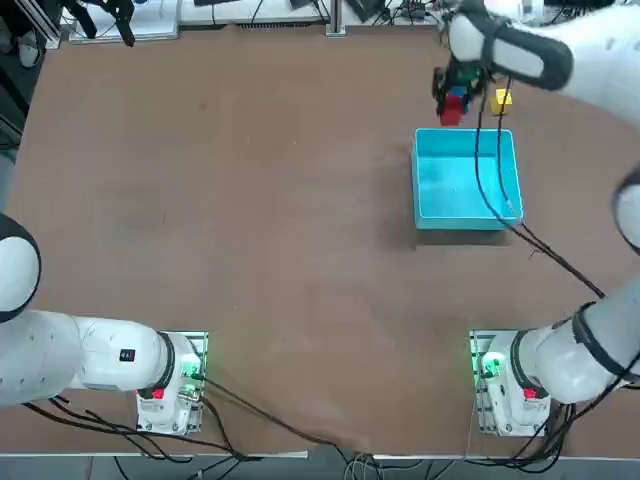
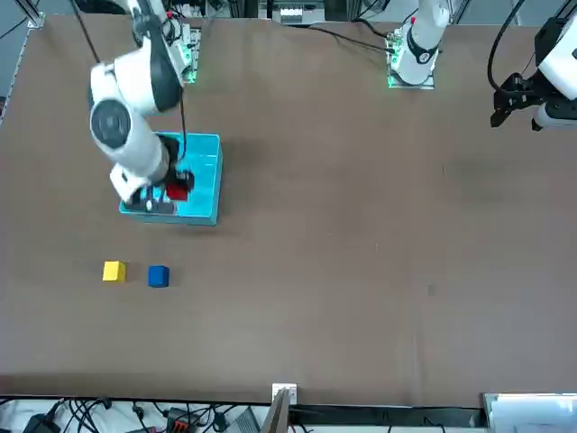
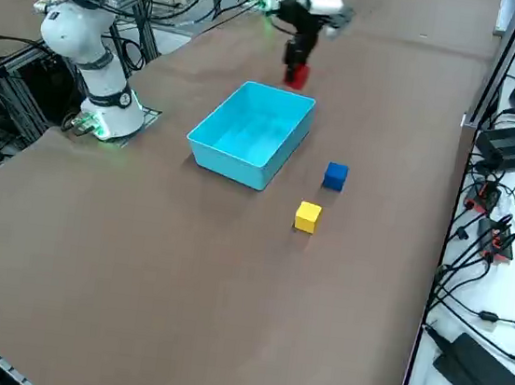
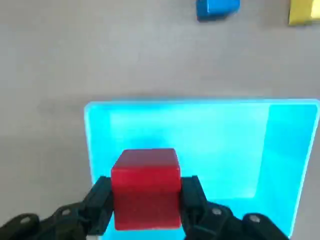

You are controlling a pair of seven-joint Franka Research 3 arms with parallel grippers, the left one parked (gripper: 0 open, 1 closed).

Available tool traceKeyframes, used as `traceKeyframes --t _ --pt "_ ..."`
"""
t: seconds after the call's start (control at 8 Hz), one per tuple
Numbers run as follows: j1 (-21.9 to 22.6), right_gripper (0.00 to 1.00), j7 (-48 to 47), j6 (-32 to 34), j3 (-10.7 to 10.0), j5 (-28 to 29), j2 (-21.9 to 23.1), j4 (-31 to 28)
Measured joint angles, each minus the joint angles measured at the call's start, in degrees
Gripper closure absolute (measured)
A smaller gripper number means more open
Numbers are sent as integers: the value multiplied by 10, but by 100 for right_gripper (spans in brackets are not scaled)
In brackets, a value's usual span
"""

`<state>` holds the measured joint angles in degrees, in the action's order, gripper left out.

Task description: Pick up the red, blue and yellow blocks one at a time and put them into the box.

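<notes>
Fingers of my right gripper (image 4: 146, 200) squeeze the red block (image 4: 146, 187) tight, high over the box (image 4: 280, 150), so I can drop it in.

We note bright, even overhead light and soft, faint shadows on the table (image 1: 250, 200). The wrist view looks washed out, slightly soft.

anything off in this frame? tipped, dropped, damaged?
Nothing stands out. The right gripper holds the red block squarely above the box; blue block and yellow block sit upright on the table.
</notes>
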<state>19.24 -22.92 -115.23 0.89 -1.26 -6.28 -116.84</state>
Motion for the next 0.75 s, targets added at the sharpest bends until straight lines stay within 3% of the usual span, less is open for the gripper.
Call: traceKeyframes --t 0.25,0.75 --pt "3 31 -8 -76 5 0 47 -131" --pt "42 31 -64 -197 9 0 26 -214"
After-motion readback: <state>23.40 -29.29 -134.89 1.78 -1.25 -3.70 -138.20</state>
